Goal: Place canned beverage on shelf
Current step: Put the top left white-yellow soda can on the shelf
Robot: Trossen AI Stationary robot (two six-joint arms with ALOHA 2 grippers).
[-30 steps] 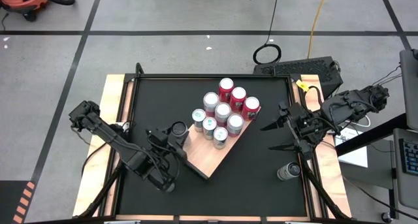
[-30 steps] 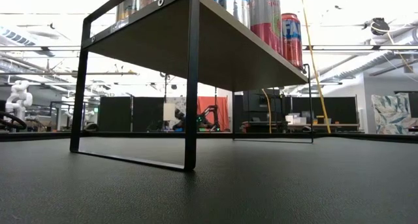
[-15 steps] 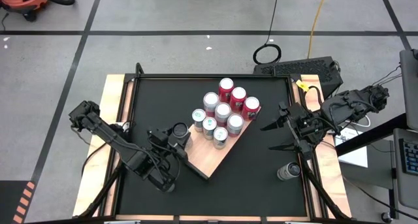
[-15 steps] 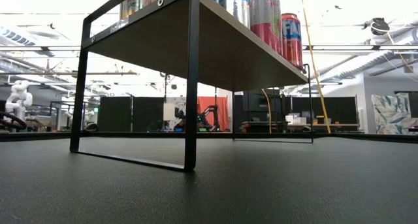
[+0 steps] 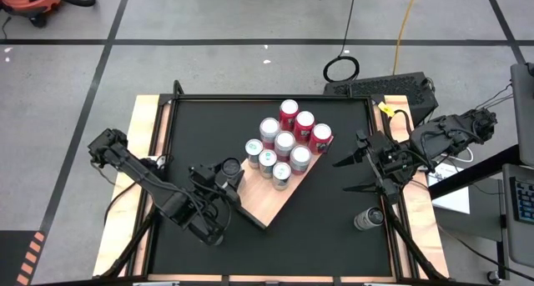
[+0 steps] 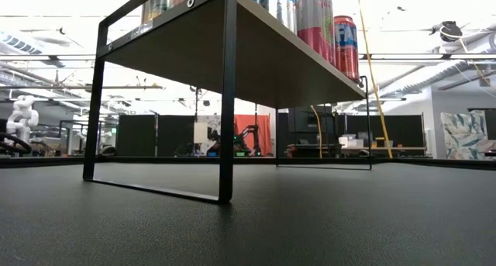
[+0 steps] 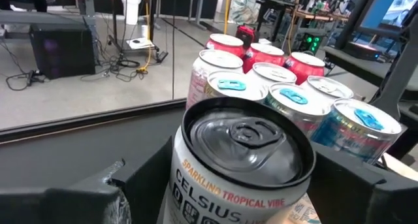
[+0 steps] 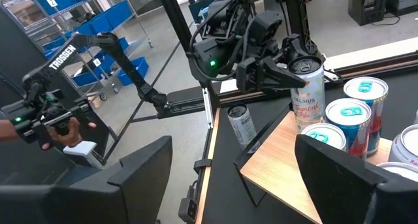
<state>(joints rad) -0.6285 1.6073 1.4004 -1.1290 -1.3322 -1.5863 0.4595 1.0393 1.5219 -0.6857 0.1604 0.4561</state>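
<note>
**Ten cans up, two left on the desk**

Most of the job looks done, and the step in hand is the let-go. The desk carries the shelf, a tan board set at an angle. A block of nine cans stands on it.

The left tool sits around a tenth, the Celsius can. This can stands upright at the shelf's left corner, just beside the block. I cannot tell whether that tool is pinching the can or has freed it. The right tool waits spread over bare desk to the shelf's right, holding nothing. One spare can stands on the desk near it, well apart from the shelf.

By my judgement, the next move calls for a straight pull-back by the left tool. It must come away level so it does not tip the Celsius can or nudge its neighbours.

Against the earlier frame, little differs. The Celsius can stands at the same corner, barely shifted, and the right tool and spare can have not moved.
</note>
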